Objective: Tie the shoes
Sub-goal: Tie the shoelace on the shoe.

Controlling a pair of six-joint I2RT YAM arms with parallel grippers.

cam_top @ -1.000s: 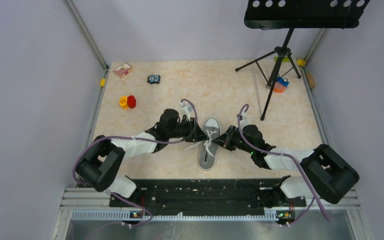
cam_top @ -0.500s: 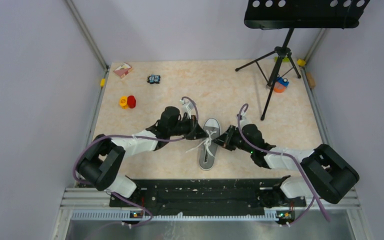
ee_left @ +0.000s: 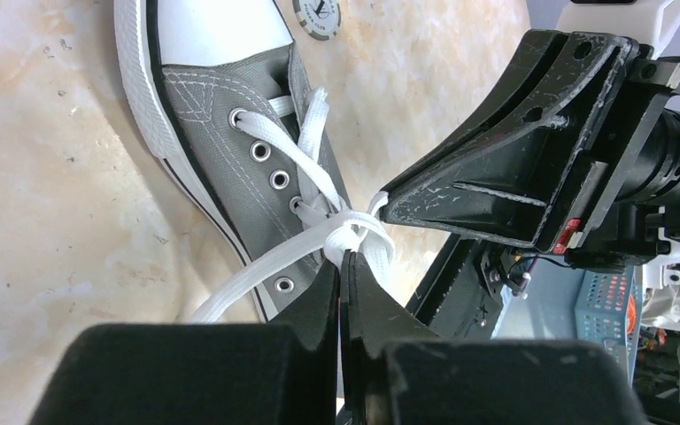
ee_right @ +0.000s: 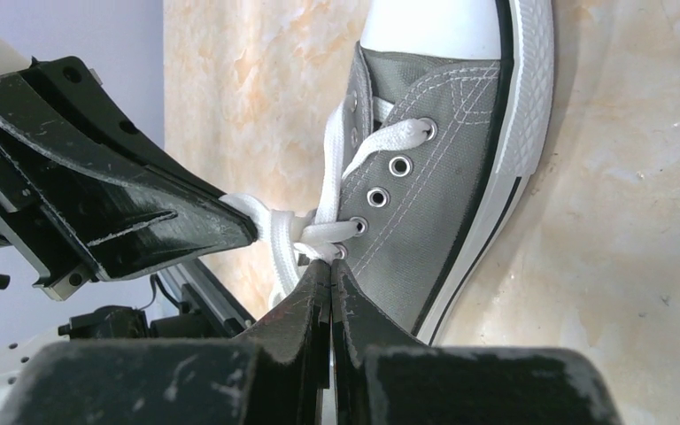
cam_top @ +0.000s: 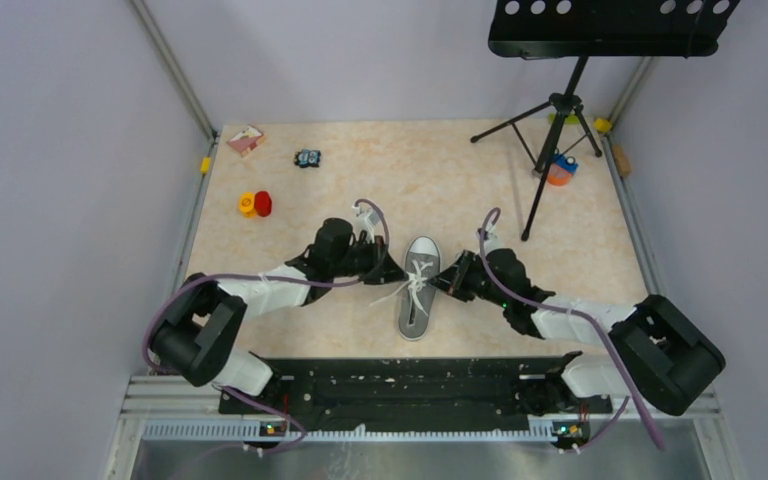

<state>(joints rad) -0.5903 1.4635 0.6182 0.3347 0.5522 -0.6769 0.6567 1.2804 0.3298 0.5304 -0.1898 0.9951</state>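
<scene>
Grey sneaker (ee_left: pixel 221 115) lies near a token (ee_left: pixel 316 13), print perhaps a logo.

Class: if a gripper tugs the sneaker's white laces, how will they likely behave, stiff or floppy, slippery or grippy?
Probably floppy: the laces bend and loop loosely between the sneaker and the left gripper and right gripper pinching them. Flat and woven, they likely resist slipping. A hard tug may drag the shoe, which seems unfixed.

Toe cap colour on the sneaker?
White toe cap, on a grey sneaker. Shows best in the right wrist view.
</scene>
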